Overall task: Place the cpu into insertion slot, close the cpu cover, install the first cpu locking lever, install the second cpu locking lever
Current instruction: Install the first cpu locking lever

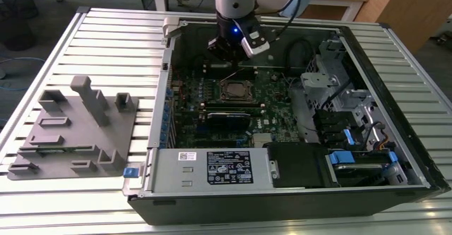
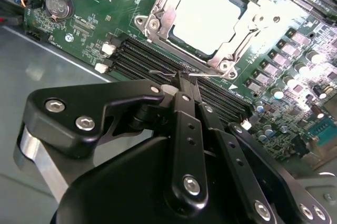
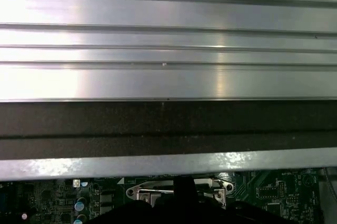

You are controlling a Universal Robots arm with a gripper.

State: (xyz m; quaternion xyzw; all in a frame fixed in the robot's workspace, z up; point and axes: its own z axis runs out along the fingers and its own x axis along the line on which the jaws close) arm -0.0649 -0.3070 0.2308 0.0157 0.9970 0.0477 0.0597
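Observation:
In the open computer case, the insertion slot sits in the green circuit board. The cpu lies in it, its metal top glaring bright. The silvery cpu cover lies flat around the chip. My gripper hangs just beside the socket, over the memory slots. Its black fingers are pressed together on a thin wire cpu locking lever, which sticks out on both sides of the tips. In the exterior view my gripper stands at the socket's far edge. In the first wrist view the lever runs along the socket frame.
Long black memory slots and a coin battery lie near the socket. A black card, a power supply and drive cages crowd the case. A grey fixture block stands on the slatted table at the exterior view's left.

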